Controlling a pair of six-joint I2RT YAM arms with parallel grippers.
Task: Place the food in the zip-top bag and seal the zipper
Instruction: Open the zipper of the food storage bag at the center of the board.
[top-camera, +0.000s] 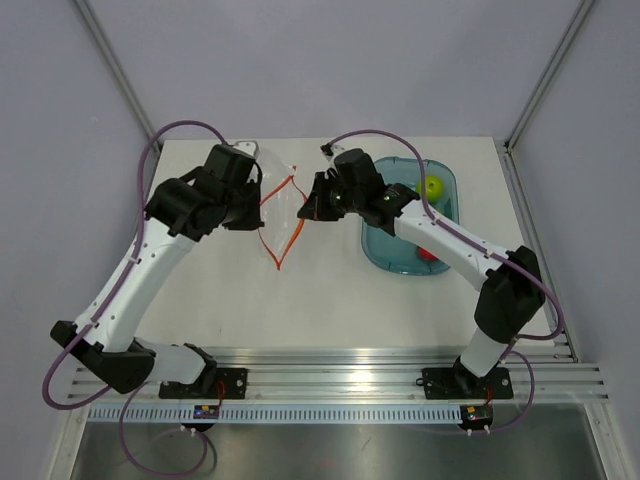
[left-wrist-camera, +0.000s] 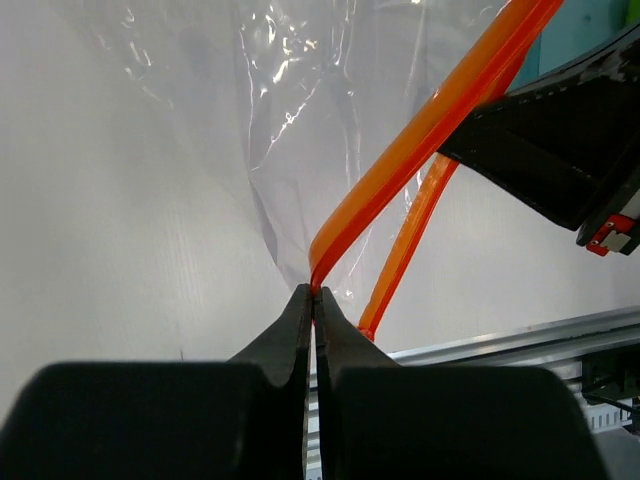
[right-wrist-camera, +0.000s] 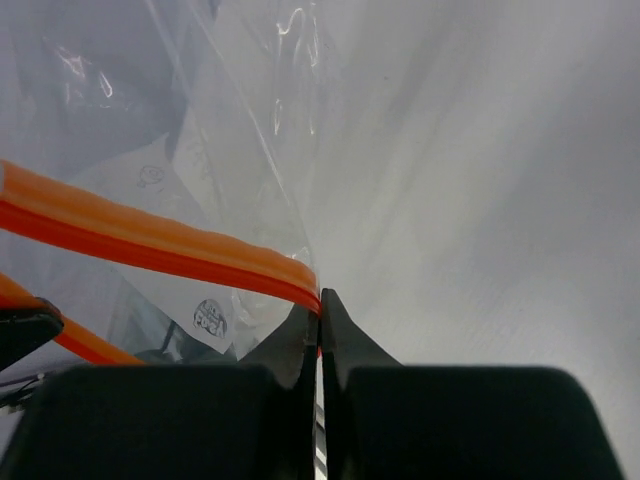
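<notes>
The clear zip-top bag (top-camera: 280, 165) hangs above the table between both arms, its mouth spread into a diamond outlined by the orange zipper (top-camera: 290, 245). My left gripper (top-camera: 262, 208) is shut on one side of the zipper (left-wrist-camera: 430, 120), pinching it at the fingertips (left-wrist-camera: 313, 292). My right gripper (top-camera: 305, 212) is shut on the opposite side of the zipper (right-wrist-camera: 150, 240), the strip running on past its tips (right-wrist-camera: 320, 300) on both sides. Of the food, a lime-green apple (top-camera: 433, 186) and a small red fruit (top-camera: 428, 252) lie to the right of the bag, outside it.
Both fruits sit in a translucent teal oval tray (top-camera: 385, 250) right of the bag, partly under my right forearm. Metal rails (top-camera: 330, 385) run along the near table edge. The right gripper's black body (left-wrist-camera: 560, 150) fills the upper right of the left wrist view.
</notes>
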